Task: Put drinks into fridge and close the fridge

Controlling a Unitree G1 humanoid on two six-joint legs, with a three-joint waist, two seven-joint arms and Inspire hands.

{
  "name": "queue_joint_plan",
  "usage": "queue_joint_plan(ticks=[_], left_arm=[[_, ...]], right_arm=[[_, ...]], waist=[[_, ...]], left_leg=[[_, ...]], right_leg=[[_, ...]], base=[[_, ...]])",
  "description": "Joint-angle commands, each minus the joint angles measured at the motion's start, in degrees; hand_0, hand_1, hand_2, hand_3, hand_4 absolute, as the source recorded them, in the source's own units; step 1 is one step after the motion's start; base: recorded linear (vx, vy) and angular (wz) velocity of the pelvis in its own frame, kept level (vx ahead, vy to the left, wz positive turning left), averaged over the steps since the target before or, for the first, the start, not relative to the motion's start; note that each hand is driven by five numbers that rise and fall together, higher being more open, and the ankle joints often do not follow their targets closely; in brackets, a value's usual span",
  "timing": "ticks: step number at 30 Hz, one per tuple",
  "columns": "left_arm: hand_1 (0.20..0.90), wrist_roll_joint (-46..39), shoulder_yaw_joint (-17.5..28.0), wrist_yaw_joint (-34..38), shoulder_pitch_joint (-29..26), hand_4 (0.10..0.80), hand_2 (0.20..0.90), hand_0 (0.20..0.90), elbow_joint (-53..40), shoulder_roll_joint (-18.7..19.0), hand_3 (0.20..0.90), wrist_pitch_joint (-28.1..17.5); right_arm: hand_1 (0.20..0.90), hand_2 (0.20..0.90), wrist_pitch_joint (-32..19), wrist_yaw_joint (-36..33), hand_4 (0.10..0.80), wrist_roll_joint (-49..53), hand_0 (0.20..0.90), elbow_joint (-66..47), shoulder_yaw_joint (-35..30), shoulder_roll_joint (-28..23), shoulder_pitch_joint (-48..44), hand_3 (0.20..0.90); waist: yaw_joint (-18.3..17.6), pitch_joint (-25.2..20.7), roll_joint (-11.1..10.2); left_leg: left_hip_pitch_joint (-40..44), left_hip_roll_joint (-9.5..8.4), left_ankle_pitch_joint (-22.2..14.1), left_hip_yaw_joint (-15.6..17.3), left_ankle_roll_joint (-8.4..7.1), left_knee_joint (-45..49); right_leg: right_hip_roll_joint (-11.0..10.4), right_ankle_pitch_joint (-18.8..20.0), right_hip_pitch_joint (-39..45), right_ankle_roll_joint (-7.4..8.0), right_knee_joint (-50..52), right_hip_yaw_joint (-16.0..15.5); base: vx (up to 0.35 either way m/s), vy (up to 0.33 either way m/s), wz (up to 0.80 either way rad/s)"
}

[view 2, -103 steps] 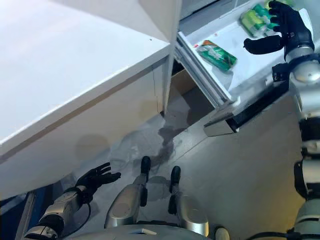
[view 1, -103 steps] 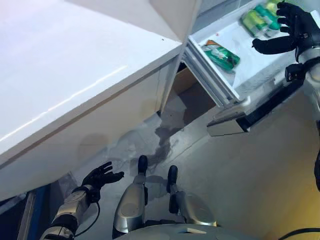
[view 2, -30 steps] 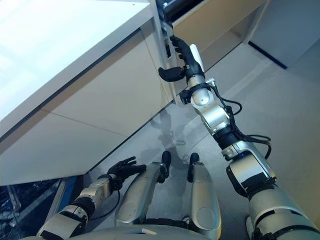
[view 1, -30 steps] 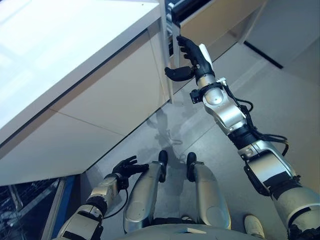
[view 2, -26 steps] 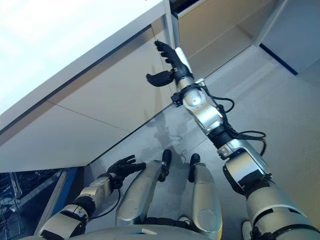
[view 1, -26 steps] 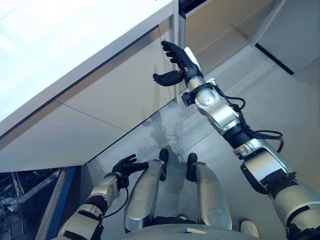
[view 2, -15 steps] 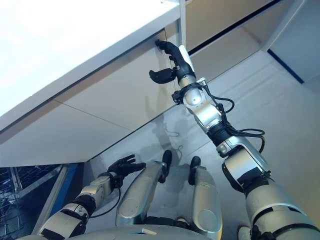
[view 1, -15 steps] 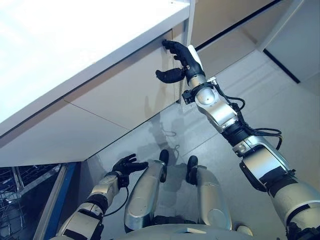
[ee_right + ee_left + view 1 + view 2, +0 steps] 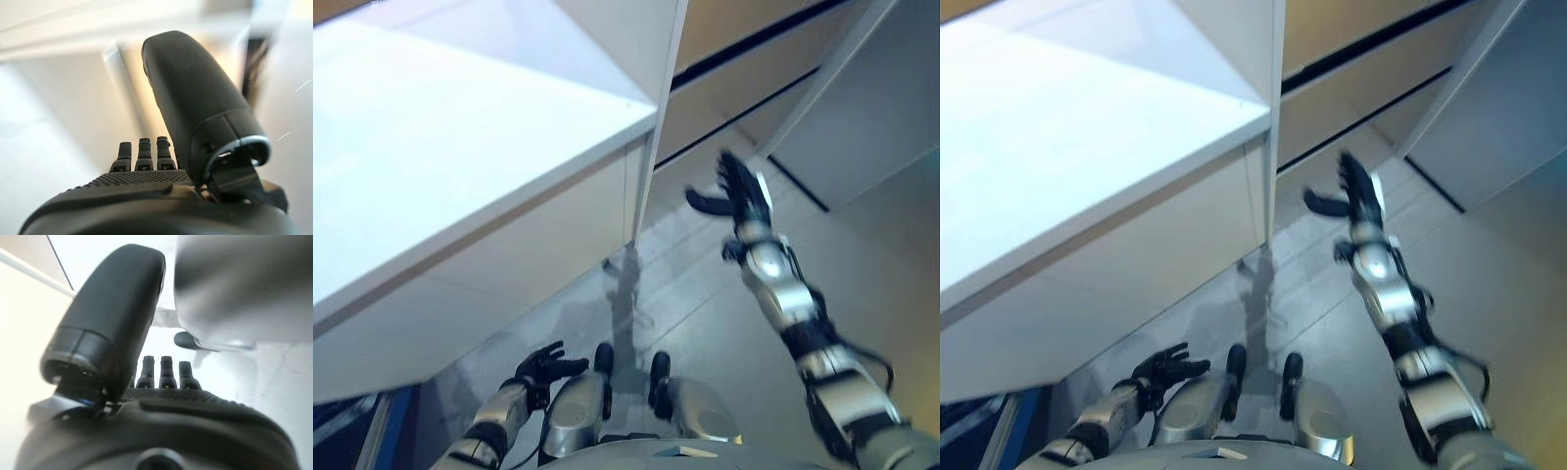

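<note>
Fridge not identifiable as such; no drinks visible in any view, so their place cannot be told. Tall white upright panel edge [image 9: 664, 108] rises at centre, closed tan fronts [image 9: 744, 73] with dark seams to its right, farther off. Large white counter top [image 9: 440, 166] fills the left, its white front panel [image 9: 509, 284] below it. Right hand [image 9: 736, 196] raised in open air right of the panel edge, apart from it, touching nothing; fingers straight and spread, thumb out to the left, holding nothing. Left hand [image 9: 540, 366] low at near left, above grey floor [image 9: 705, 313], fingers loosely extended, empty. A grey wall [image 9: 871, 117] slants at far right
</note>
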Motion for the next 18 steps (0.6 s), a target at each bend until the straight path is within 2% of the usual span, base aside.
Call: queue_joint_plan(ticks=[1, 2, 7, 11, 12, 14, 18], left_arm=[[0.900, 2.3, 0.8, -1.4, 3.0, 0.800, 0.900, 0.900, -0.1, -0.7, 0.900, -1.6], [0.900, 2.5, 1.2, -1.9, 3.1, 0.800, 0.900, 0.900, 0.4, -0.4, 0.900, -1.6], [0.900, 4.0, 1.7, -6.8, 2.8, 0.800, 0.900, 0.900, 6.8, 0.5, 0.900, -4.3], [0.900, 4.2, 1.7, -7.7, 2.0, 0.800, 0.900, 0.900, 12.4, -0.1, 0.900, -7.5], [0.900, 5.3, 2.1, -8.3, 1.8, 0.800, 0.900, 0.900, 14.0, -0.4, 0.900, -8.4], [0.900, 5.7, 1.9, -8.4, 1.6, 0.800, 0.900, 0.900, 15.7, -0.9, 0.900, -8.8], [0.900, 6.3, 2.2, -8.5, 1.3, 0.800, 0.900, 0.900, 17.3, -1.5, 0.900, -10.0]], right_arm=[[0.900, 0.900, -2.4, 4.9, 0.800, -5.7, 0.900, 2.9, 1.0, -0.7, 6.3, 0.900], [0.900, 0.900, -0.9, 5.3, 0.800, -5.6, 0.900, 6.0, 1.1, -0.2, 8.0, 0.900], [0.900, 0.900, -2.5, 8.7, 0.800, -7.3, 0.900, 23.6, -0.7, 1.5, 12.1, 0.900], [0.900, 0.900, -3.0, 11.5, 0.800, -6.6, 0.900, 35.6, -2.7, 4.2, 13.5, 0.900], [0.900, 0.900, -0.4, 13.6, 0.800, -8.0, 0.900, 39.6, -3.0, 5.2, 14.0, 0.900], [0.900, 0.900, 1.5, 16.9, 0.800, -9.8, 0.900, 43.8, -2.5, 6.0, 14.2, 0.900], [0.900, 0.900, 4.2, 19.1, 0.800, -11.1, 0.900, 47.8, -1.5, 6.8, 14.3, 0.900]], waist=[[-3.5, -9.1, 0.9], [-3.9, -9.7, 0.9], [-4.7, -11.7, 1.0], [-5.0, -12.4, 1.1], [-5.1, -12.5, 1.1], [-5.1, -12.5, 1.1], [-4.8, -12.4, 1.3]], left_leg=[[-0.1, 0.57, -5.0, 4.6, -0.04, 1.1], [0.5, 0.67, -4.8, 4.9, -0.07, 0.0], [2.2, 1.19, -3.8, 5.4, -0.11, -3.6], [2.8, 1.37, -3.2, 5.0, -0.19, -5.4], [3.0, 1.46, -3.3, 5.1, -0.24, -5.5], [2.8, 1.52, -3.4, 5.3, -0.17, -5.0], [3.0, 1.42, -3.8, 4.9, -0.04, -4.8]], right_leg=[[0.0, 4.6, -0.7, 3.44, -4.8, 2.3], [0.2, 4.9, -0.4, 3.61, -5.4, 2.5], [1.4, 4.6, 0.3, 3.79, -5.9, 3.2], [2.0, 4.3, 0.7, 3.71, -6.3, 3.7], [2.1, 4.1, 0.8, 3.70, -6.3, 3.8], [2.0, 3.9, 0.8, 3.63, -6.2, 3.8], [2.0, 3.6, 1.2, 3.56, -6.2, 3.7]], base=[[-0.071, 0.014, -0.39], [-0.076, 0.015, -0.42], [-0.034, 0.000, -0.19], [-0.028, -0.016, -0.04], [-0.016, -0.012, -0.05], [-0.021, -0.008, -0.08], [-0.006, 0.006, -0.08]])
